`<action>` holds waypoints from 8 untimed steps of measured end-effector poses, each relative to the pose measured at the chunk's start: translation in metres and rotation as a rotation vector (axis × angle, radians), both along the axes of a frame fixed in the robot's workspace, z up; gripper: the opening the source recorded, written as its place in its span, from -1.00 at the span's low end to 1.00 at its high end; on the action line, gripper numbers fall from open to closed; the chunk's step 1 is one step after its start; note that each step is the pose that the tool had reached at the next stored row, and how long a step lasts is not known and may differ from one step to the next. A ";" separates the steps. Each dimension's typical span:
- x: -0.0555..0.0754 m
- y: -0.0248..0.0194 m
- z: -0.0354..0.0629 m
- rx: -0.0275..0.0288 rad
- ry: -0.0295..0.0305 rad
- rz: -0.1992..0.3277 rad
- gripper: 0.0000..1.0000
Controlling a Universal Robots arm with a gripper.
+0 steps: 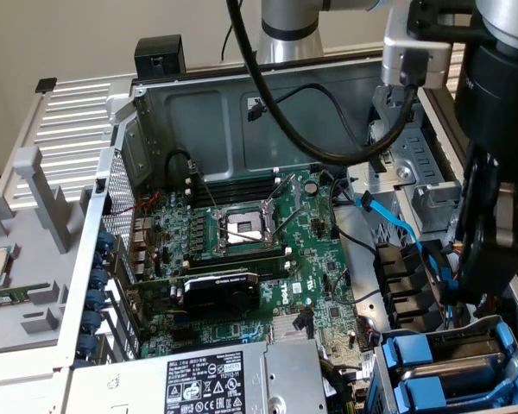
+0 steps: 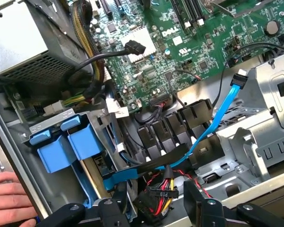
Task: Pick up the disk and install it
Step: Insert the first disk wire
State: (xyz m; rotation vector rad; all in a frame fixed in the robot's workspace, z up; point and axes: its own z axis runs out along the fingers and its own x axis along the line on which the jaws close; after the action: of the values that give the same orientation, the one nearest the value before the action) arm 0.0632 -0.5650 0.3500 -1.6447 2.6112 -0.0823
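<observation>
Exterior view: we're looking into the open chassis (image 1: pixel 242 103). The end effector (image 1: pixel 479 280) is hanging at 3 o'clock, beside the motherboard (image 1: pixel 319 285) and over the drive cage. Two blue carriers (image 1: pixel 440 371) are sitting side by side in the bay at 5 o'clock, just below it. We're taking the disk to be one of them. We can't tell which, because no label is showing. Judging by the frames, the long axis is running roughly 9 to 3 o'clock, with the blue handles facing 9, toward the board.

Wrist view: the fingers (image 2: pixel 194 203) are standing wide apart with nothing between them, so the end effector is empty. It's hovering near the carriers, not touching them. A blue data cable (image 2: pixel 213 121) and a bundle of power leads (image 2: pixel 163 189) are lying right under the jaws. A person's hand (image 2: pixel 9 196) is resting on the chassis edge next to the bay.

Our read: this is the approach to the pick. To do it well, we're suggesting squaring the jaws across the carrier's short side at the handle end. The descent needs to stay clear of the cables, and the pull should be running straight along the long axis. The hand needs watching.
</observation>
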 end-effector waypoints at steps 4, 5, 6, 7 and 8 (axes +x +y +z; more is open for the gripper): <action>-0.002 0.0029 -0.0006 0.0001 -0.0020 -0.011 0.18; -0.002 0.0028 -0.0008 -0.0001 -0.0020 -0.020 0.18; -0.002 0.0029 -0.0012 -0.0001 -0.0021 -0.031 0.18; -0.003 0.0029 -0.0016 -0.0002 -0.0020 -0.043 0.18; -0.003 0.0029 -0.0020 -0.0001 -0.0020 -0.054 0.18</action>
State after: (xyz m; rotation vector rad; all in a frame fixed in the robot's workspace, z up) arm 0.0604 -0.5621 0.3480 -1.5729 2.6548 -0.0864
